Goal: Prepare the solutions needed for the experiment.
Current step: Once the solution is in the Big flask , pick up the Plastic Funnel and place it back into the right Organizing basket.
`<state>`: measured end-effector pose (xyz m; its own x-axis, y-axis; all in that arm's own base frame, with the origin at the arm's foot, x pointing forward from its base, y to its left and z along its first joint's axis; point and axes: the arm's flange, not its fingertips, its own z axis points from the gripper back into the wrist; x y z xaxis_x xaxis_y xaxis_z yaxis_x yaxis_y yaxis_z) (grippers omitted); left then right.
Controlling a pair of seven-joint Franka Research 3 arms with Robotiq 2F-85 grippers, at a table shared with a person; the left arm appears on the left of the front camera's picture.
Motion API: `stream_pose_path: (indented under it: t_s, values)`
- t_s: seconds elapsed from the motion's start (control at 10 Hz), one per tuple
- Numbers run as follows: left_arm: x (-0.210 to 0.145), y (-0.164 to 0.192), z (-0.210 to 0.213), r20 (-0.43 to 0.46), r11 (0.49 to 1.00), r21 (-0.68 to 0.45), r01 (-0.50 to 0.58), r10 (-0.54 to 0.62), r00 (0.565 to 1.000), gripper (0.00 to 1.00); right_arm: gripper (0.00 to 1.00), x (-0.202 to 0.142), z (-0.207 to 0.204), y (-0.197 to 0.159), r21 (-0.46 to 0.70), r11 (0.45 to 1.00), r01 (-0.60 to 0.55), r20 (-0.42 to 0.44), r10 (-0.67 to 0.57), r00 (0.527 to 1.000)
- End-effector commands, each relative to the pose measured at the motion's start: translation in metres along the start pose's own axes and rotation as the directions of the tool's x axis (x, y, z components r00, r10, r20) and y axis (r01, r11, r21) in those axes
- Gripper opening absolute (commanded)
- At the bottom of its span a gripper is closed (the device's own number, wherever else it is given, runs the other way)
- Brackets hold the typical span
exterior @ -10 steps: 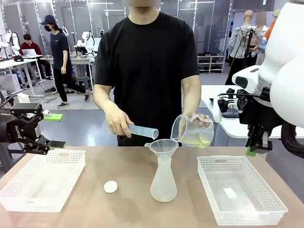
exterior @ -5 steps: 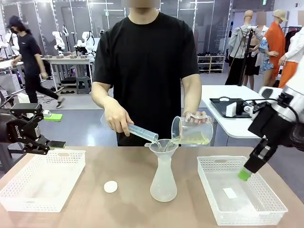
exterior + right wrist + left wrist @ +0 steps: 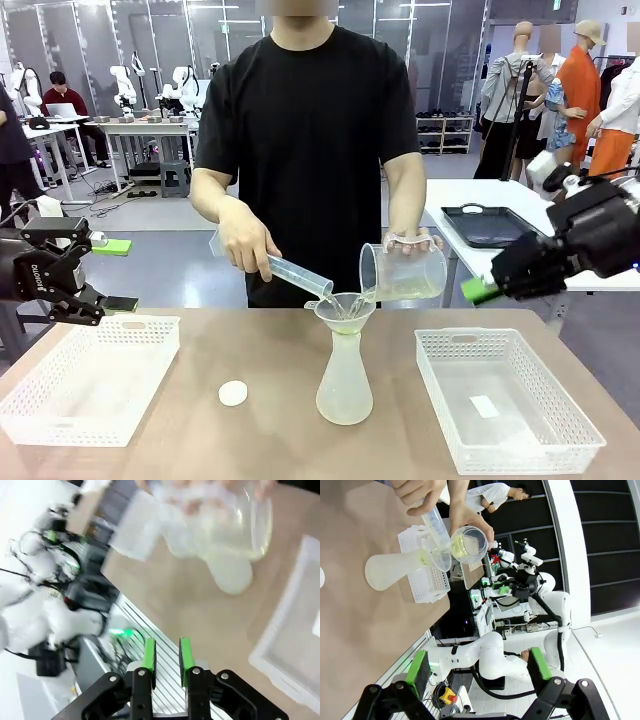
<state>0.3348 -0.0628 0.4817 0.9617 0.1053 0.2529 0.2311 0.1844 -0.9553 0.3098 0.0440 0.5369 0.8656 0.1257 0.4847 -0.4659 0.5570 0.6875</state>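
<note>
A frosted conical flask [image 3: 344,385] with a funnel [image 3: 345,307] in its neck stands mid-table, with a little pale yellow solution [image 3: 345,409] in the funnel and neck. The person tips a graduated cylinder [image 3: 298,274] and a handled beaker [image 3: 404,272] of yellow liquid into the funnel. My left gripper [image 3: 115,274] hangs open and empty above the left basket; its wrist view shows the gripper [image 3: 479,665] spread wide, the flask [image 3: 390,570] far off. My right gripper [image 3: 480,290] points left, just right of the beaker, nearly shut on nothing. Its wrist view shows the gripper [image 3: 167,662] facing the blurred beaker [image 3: 220,525] and flask [image 3: 232,577].
A white basket [image 3: 90,375] sits at the table's left, another white basket [image 3: 560,440] at the right. A small white cap [image 3: 233,393] lies left of the flask. A side table with a black tray [image 3: 490,225] stands behind my right arm.
My right arm dipped toward the right basket, then rose and turned its gripper left toward the beaker. The person lowered the cylinder's mouth into the funnel. My left arm stayed still.
</note>
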Motion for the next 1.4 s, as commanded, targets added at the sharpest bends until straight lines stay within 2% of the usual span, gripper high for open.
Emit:
stream_pose_path:
  t_s: [0.0, 0.1, 0.2, 0.3, 0.4, 0.5, 0.6, 0.7, 0.8, 1.3]
  values:
    - [0.001, -0.002, -0.002, 0.003, 1.000, -0.023, 0.003, -0.003, 1.000, 1.00, 0.26, -0.062, -0.038, -0.021, 0.121, 0.982, -0.144, 0.055, 0.138, 0.989]
    - [0.001, -0.002, -0.002, 0.003, 1.000, -0.023, 0.003, -0.003, 1.000, 1.00, 0.26, -0.062, -0.042, -0.023, 0.138, 0.981, -0.137, 0.023, 0.135, 0.991]
    - [0.001, -0.002, -0.002, 0.003, 1.000, -0.023, 0.003, -0.003, 1.000, 1.00, 0.46, -0.059, -0.045, -0.024, 0.156, 0.983, -0.096, 0.001, 0.097, 0.995]
    - [0.001, -0.002, -0.002, 0.003, 1.000, -0.023, 0.003, -0.003, 1.000, 1.00, 0.46, -0.057, -0.047, -0.025, 0.169, 0.982, -0.078, -0.009, 0.081, 0.997]
    - [0.001, -0.002, -0.002, 0.003, 1.000, -0.023, 0.003, -0.003, 1.000, 1.00, 0.66, -0.056, -0.048, -0.027, 0.172, 0.983, -0.065, -0.013, 0.068, 0.998]
    - [0.001, -0.002, -0.002, 0.003, 1.000, -0.023, 0.003, -0.003, 1.000, 1.00, 0.51, -0.054, -0.048, -0.029, 0.167, 0.984, -0.054, -0.020, 0.058, 0.998]
    - [0.001, -0.002, -0.002, 0.003, 1.000, -0.023, 0.003, -0.003, 1.000, 1.00, 0.86, -0.054, -0.048, -0.030, 0.169, 0.984, -0.049, -0.025, 0.054, 0.998]
    - [0.001, -0.002, -0.002, 0.003, 1.000, -0.023, 0.003, -0.003, 1.000, 1.00, 0.71, -0.053, -0.048, -0.030, 0.174, 0.984, -0.035, -0.037, 0.042, 0.998]
    - [0.001, -0.002, -0.002, 0.003, 1.000, -0.023, 0.003, -0.003, 1.000, 1.00, 0.71, -0.005, -0.037, -0.035, 0.167, 0.985, -0.033, -0.045, 0.041, 0.998]
    - [0.001, -0.002, -0.002, 0.003, 1.000, -0.023, 0.003, -0.003, 1.000, 1.00, 0.71, -0.005, -0.037, -0.035, 0.167, 0.985, -0.033, -0.045, 0.041, 0.998]
